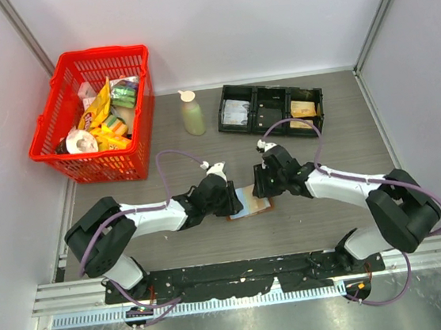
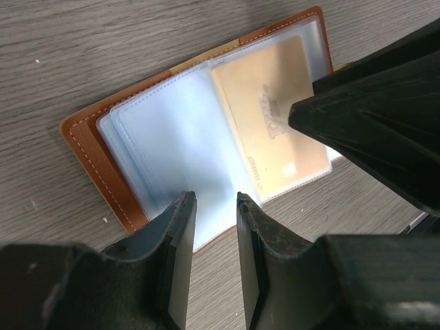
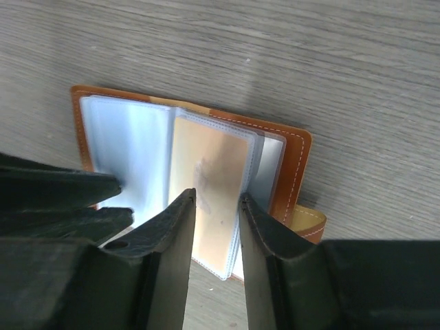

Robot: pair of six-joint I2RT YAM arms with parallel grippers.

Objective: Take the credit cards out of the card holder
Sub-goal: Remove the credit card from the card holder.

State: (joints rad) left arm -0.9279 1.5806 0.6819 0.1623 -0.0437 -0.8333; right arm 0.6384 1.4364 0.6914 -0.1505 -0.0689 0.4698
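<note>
The brown card holder (image 1: pixel 254 203) lies open on the table between my two grippers. In the left wrist view the card holder (image 2: pixel 88 148) shows pale blue-grey clear sleeves, and a tan credit card (image 2: pixel 271 120) sits inside the right-hand sleeve. My left gripper (image 2: pixel 215 201) is open a narrow way and empty, at the near edge of the empty left sleeves. In the right wrist view the card (image 3: pixel 210 168) is still sleeved in the holder (image 3: pixel 290 165). My right gripper (image 3: pixel 218 199) is open a narrow way just over that sleeve, holding nothing.
A red basket (image 1: pixel 51 124) of snack packets stands at the back left. A pale bottle (image 1: pixel 191 112) and a black three-compartment tray (image 1: pixel 256 109) stand at the back. Grey walls close in both sides. The two grippers are very close together.
</note>
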